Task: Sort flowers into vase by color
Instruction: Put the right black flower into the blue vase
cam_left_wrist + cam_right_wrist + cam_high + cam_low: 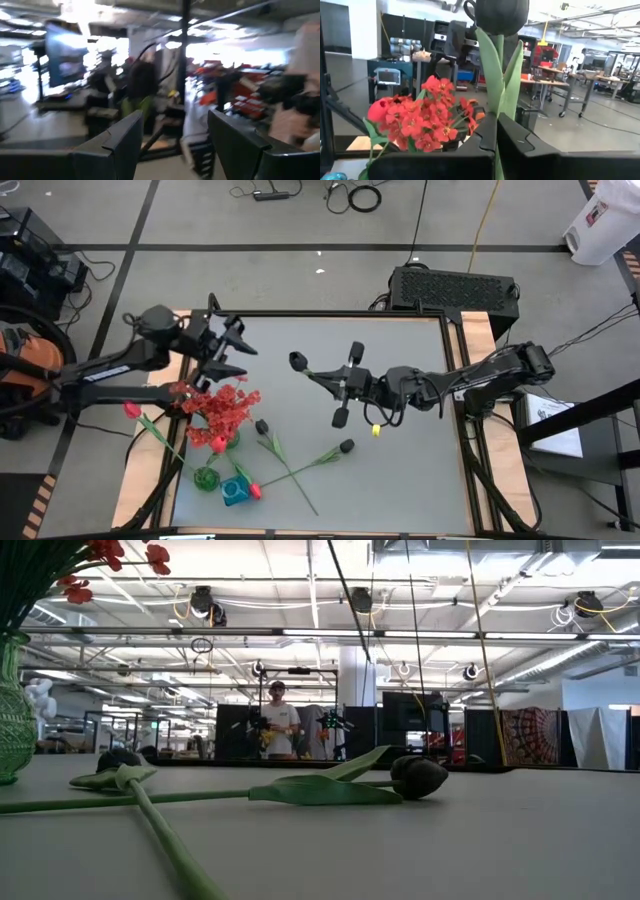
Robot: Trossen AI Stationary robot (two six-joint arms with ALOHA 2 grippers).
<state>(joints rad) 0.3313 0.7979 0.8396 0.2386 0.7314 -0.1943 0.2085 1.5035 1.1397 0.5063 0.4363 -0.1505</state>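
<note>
My right gripper (322,380) hovers over the middle of the table, shut on a black-budded flower (297,361). In the right wrist view the bud (500,15) and its green leaves (506,75) rise above the fingers. Frilly red flowers (222,412) stand in a green vase (207,478) at the near left. A blue vase (236,494) beside it holds a red-pink bud (256,490). Two black-budded flowers (262,426) (346,446) lie crossed on the table. A pink tulip (131,409) lies at the left edge. My left gripper (240,352) is open and holds nothing, raised at the far left. My right gripper pinches the black flower's green stem (496,117) just below its leaves, between its two shut fingers. The fingers come roughly level from the table's right, pointing left. The flower is lifted clear of the table, with its bud beyond the fingertips toward the far left.
The grey table (400,480) has bare surface on its right half. A black box (455,285) sits just beyond the far right corner. In the low view a person (278,725) stands far back in the room, and the two lying flowers (418,775) fill the foreground.
</note>
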